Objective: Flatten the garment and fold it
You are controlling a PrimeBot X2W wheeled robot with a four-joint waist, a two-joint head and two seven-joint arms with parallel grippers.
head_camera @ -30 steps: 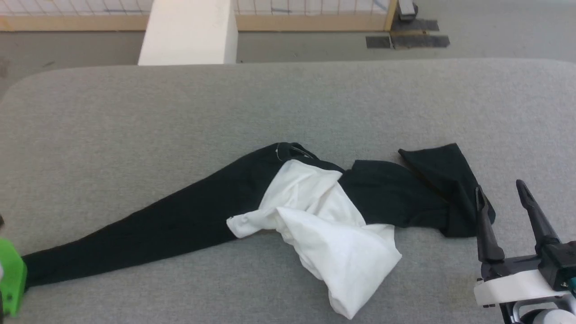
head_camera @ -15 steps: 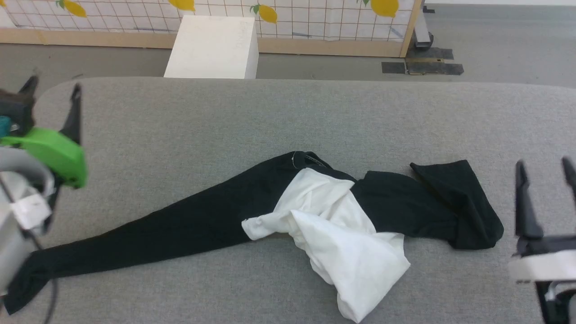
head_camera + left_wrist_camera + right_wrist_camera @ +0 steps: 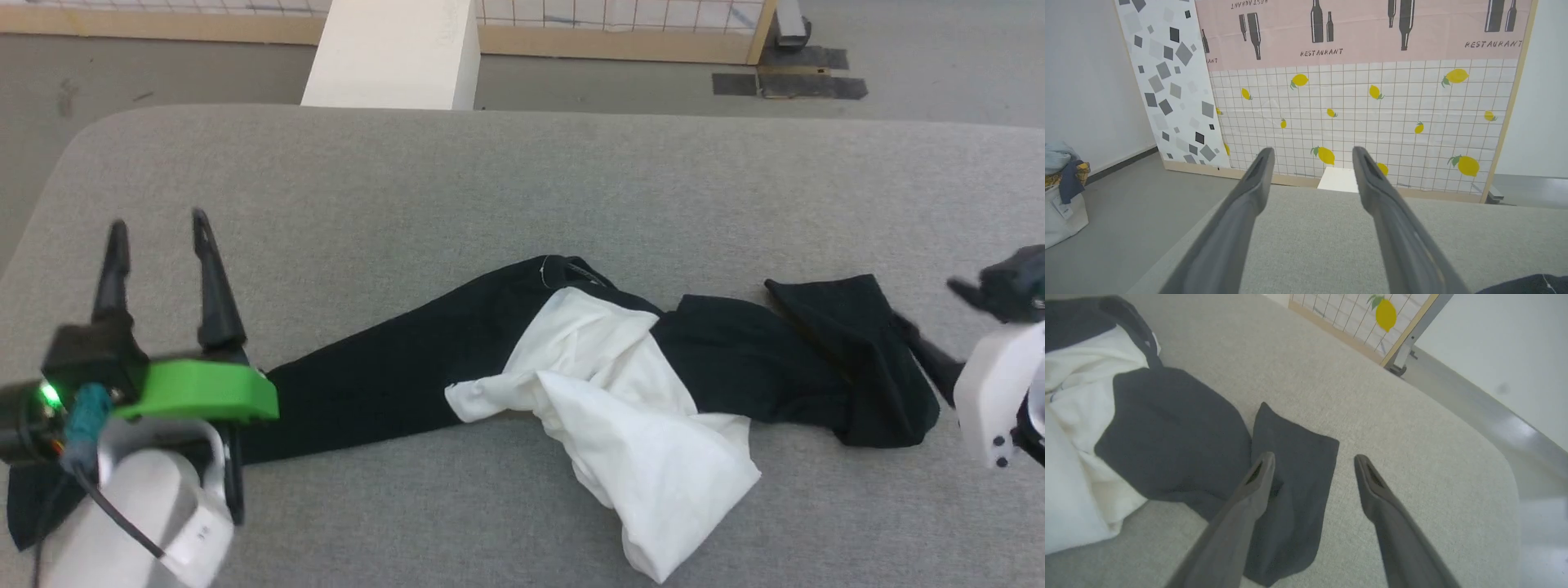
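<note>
The garment lies crumpled across the grey table (image 3: 408,188). Its white body (image 3: 629,416) is bunched in the middle. One black sleeve (image 3: 392,376) stretches to the lower left, and the other sleeve (image 3: 849,351) is folded over at the right. My left gripper (image 3: 157,220) hovers open and empty over the left sleeve's far part, and its wrist view has the gripper (image 3: 1312,151) pointing past the table. My right gripper (image 3: 922,302) is open, tilted over the folded sleeve end (image 3: 1294,490); in its own view the gripper (image 3: 1313,459) has one finger above the cloth.
A white box (image 3: 392,49) stands on the floor beyond the table's far edge. Behind it is a lemon-patterned panel (image 3: 1355,118). A bag of laundry (image 3: 1061,192) sits on the floor at the left. Bare table surface surrounds the garment.
The head camera has shifted. My left gripper has come in from the left edge and now stands open near the left sleeve. My right gripper has tipped over toward the folded right sleeve.
</note>
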